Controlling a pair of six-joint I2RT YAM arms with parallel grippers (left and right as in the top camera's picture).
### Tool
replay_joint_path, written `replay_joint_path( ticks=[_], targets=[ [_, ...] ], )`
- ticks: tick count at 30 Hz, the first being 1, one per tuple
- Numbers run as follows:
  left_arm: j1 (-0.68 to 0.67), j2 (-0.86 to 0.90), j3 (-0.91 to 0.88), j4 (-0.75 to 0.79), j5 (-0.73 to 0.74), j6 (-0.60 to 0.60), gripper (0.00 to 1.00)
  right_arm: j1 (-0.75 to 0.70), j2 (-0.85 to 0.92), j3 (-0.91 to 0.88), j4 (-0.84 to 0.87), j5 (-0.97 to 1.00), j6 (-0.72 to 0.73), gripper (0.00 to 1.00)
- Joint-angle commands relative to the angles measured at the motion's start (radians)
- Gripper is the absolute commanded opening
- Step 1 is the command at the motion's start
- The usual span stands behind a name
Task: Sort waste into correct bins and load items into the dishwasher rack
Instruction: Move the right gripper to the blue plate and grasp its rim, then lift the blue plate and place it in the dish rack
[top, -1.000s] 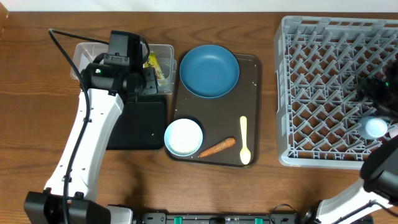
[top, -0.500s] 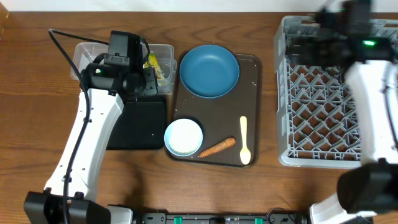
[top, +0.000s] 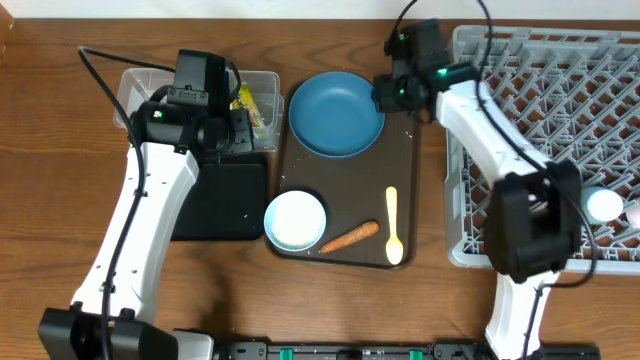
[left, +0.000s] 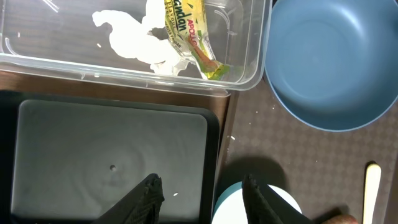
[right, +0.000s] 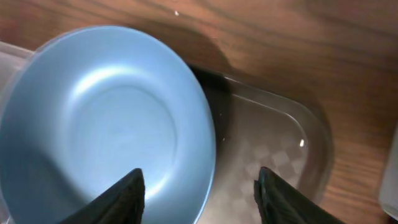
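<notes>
**Risks, as I judge them**
- Right end effector (right: 200, 176): released and holding nothing. One finger is over the bowl of the blue dish (top: 336, 113), the other outside its rim. The dish sits at the back of the brown tray (top: 400, 170). If I pinch only that thin, sloping lip, the glossy wall may squirt out of the pads. The dish could also tip and slap back onto the tray.
- The outer finger is close to the tray's raised edge. Going too low could snag it and drag the whole tray, shifting the white bowl (top: 295, 220), the carrot stick (top: 350, 237) and the spoon (top: 393, 225).
- The dish is wide, so I could knock it against the wall of the rack (top: 600, 110) on the way over.
- Left end effector (left: 200, 183): released and empty, above the black tray (left: 112, 155) near the bowl. It is well apart from the right arm, so I see little chance of a collision.

**Materials and shapes**
- Dish: round and shallow, smooth matte-blue plastic or glaze with a soft sheen.
- Brown tray: rectangular with rounded corners and a faint textured floor.
- Black tray: flat and dull, speckled with crumbs.
- Clear tub (left: 93, 68): thin transparent plastic holding crumpled tissue (left: 130, 40) and a crinkly yellow-green wrapper (left: 186, 37).
- Rack: rigid grey lattice of pegs.
- Bench (top: 60, 200): dark wood grain.
</notes>
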Motion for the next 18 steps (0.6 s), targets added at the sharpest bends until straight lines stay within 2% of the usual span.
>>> replay_joint_path(
  ticks=[1, 5, 8, 13, 14, 18],
  targets=[
    [0.004, 0.0, -0.005, -0.006, -0.016, 0.013, 0.45, 0.029, 0.041, 0.005, 0.011, 0.111, 0.084, 0.53],
    [0.004, 0.0, -0.006, -0.008, -0.016, 0.013, 0.45, 0.04, 0.091, 0.005, 0.013, 0.118, 0.093, 0.48],
    [0.004, 0.0, -0.006, -0.008, -0.016, 0.013, 0.45, 0.045, 0.116, 0.005, 0.009, 0.117, 0.093, 0.38],
    [0.004, 0.0, -0.006, -0.01, -0.016, 0.013, 0.45, 0.045, 0.121, 0.005, 0.01, 0.119, 0.093, 0.04],
    [0.004, 0.0, -0.006, -0.01, -0.016, 0.013, 0.45, 0.041, 0.121, 0.005, 0.011, 0.118, 0.093, 0.01],
    [0.004, 0.0, -0.006, -0.011, -0.016, 0.013, 0.45, 0.024, 0.12, 0.005, -0.008, 0.118, 0.093, 0.01]
  ],
)
